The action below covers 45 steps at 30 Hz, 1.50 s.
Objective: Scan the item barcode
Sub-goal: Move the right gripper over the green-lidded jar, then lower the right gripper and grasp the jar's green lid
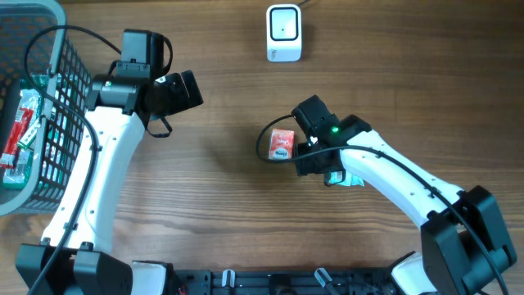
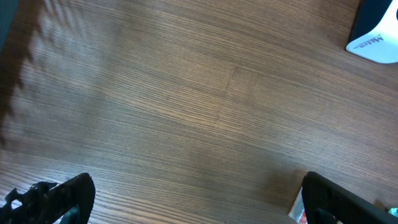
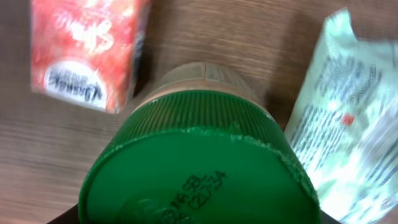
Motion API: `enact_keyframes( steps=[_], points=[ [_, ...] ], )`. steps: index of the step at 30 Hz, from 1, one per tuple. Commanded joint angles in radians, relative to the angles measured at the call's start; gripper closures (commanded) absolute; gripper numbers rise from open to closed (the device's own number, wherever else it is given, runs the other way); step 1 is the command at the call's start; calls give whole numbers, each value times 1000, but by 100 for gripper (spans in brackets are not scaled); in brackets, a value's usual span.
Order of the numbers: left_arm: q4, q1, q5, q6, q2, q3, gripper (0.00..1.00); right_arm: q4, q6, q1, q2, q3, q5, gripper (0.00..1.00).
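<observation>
A jar with a green ribbed lid (image 3: pixel 199 162) and a brown body fills the right wrist view, standing on the table directly under my right gripper (image 1: pixel 311 152). The gripper's fingers have closed on the jar. From overhead the jar is hidden beneath that gripper. The white barcode scanner (image 1: pixel 284 33) stands at the far middle of the table, and its corner (image 2: pixel 376 38) shows in the left wrist view. My left gripper (image 1: pixel 182 90) hovers open over bare wood, with its fingers (image 2: pixel 62 196) wide apart and nothing between them.
A red snack packet (image 1: pixel 282 144) lies just left of the jar (image 3: pixel 84 53). A white and green packet (image 1: pixel 350 179) lies to its right (image 3: pixel 345 118). A grey wire basket (image 1: pixel 61 123) with more packets stands at the left edge.
</observation>
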Motion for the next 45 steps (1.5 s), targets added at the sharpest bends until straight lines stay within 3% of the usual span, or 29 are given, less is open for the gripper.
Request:
enact_keyframes(
  steps=[1, 5, 6, 14, 18, 29, 35, 39, 45],
  points=[
    [3, 2, 11, 16, -8, 1, 0, -40, -293, -2, 5, 36, 8, 47],
    [3, 2, 11, 16, -8, 1, 0, -71, -293, -2, 5, 55, 51, 24],
    [3, 2, 11, 16, -8, 1, 0, -71, -239, -2, 5, 71, 51, 0],
    [3, 2, 11, 16, -8, 1, 0, 6, 89, -2, 5, 126, 48, 0],
    [3, 2, 11, 16, -8, 1, 0, -53, 258, -2, 13, 124, 48, 0],
    [3, 2, 11, 16, -8, 1, 0, -10, 377, -2, 17, 63, -57, 0],
    [3, 2, 11, 16, -8, 1, 0, 6, 615, -2, 17, 27, -46, 0],
    [3, 2, 11, 16, -8, 1, 0, 5, 665, -1, 17, 27, -46, 2],
    [3, 2, 11, 16, -8, 1, 0, 11, 665, -1, 17, 27, -31, 16]
  ],
)
